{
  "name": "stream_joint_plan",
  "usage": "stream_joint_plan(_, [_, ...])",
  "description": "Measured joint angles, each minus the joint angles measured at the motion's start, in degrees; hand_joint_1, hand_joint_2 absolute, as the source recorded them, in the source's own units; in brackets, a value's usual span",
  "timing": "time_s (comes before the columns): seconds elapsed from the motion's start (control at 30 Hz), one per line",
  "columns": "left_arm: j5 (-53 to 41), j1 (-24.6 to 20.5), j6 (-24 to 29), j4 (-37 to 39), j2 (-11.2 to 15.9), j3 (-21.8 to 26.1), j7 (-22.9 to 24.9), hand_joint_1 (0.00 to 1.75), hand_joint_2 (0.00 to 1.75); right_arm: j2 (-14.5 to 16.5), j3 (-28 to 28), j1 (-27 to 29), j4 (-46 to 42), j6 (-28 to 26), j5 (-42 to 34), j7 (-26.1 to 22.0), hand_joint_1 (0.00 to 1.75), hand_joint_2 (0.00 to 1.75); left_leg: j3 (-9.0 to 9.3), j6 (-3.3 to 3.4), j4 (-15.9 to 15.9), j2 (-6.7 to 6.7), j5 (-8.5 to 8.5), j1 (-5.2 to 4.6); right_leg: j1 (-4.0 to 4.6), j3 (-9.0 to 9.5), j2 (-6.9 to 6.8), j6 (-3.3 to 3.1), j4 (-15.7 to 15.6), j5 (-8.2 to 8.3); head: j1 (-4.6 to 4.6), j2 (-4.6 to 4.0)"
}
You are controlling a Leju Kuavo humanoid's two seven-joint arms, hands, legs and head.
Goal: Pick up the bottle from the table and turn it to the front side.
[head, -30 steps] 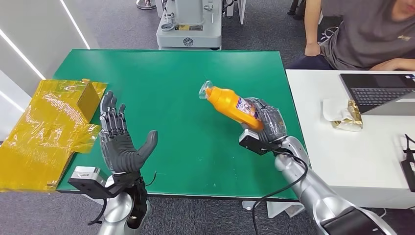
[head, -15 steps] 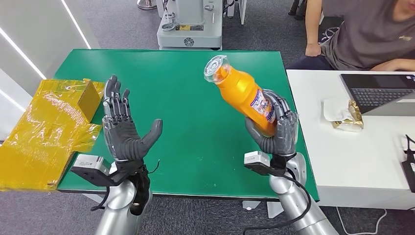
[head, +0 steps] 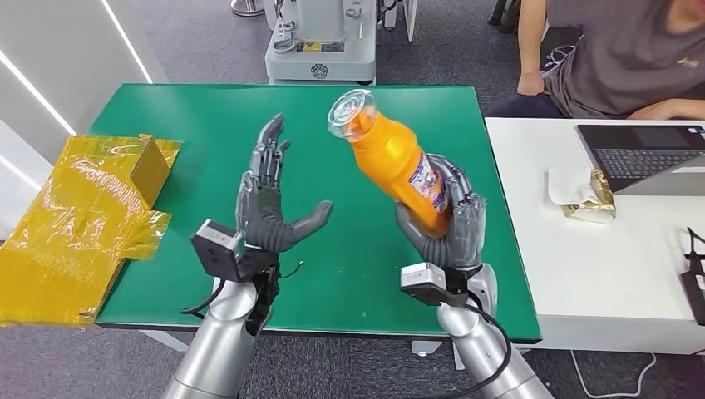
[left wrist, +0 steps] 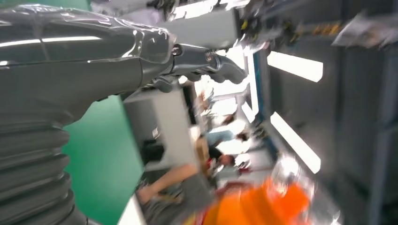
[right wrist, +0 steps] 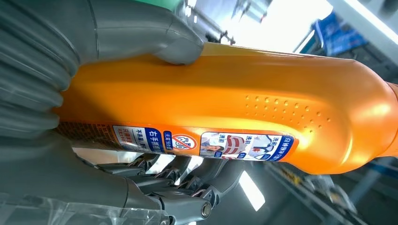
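Left hand [left wrist: 70, 70] empty, fingers [left wrist: 206, 65] spread — blurred orange bottle [left wrist: 263, 206] beyond.

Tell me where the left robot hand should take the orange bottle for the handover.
Probably the upper body just below the neck, coming in from the robot's left. The right robot hand holds the bottle by its lower half and label, tilted with the clear cap toward the left, so the shoulder is bare. The left robot hand, open with its palm facing the bottle, could close straight across.
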Motion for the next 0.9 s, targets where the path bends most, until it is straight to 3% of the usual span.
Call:
stream_joint_plan(0.33, [1.82, -2.11, -5.66, 3.46, -0.34, 0.00, 2.32, 0.00, 1.75, -0.55, 12.00, -6.39, 10.03, 0.46, -6.84, 0.00, 1.75, 1.75, 0.00, 0.00, 0.00, -0.03, 0.00, 0.01, 0.01, -0.01, -0.02, 0.00, 0.01, -0.01, 0.00, 0.00])
stream_joint_plan(0.9, [1.98, -2.07, -9.17, 3.67, 0.18, -0.51, 5.41, 0.00, 1.75, -1.57, 16.79, -7.99, 15.61, 0.59, -7.10, -0.01, 1.75, 1.75, -0.01, 0.00, 0.00, -0.03, 0.00, 0.00, 0.00, -0.02, -0.01, 0.00, 0.00, -0.01, 0.01, 0.00])
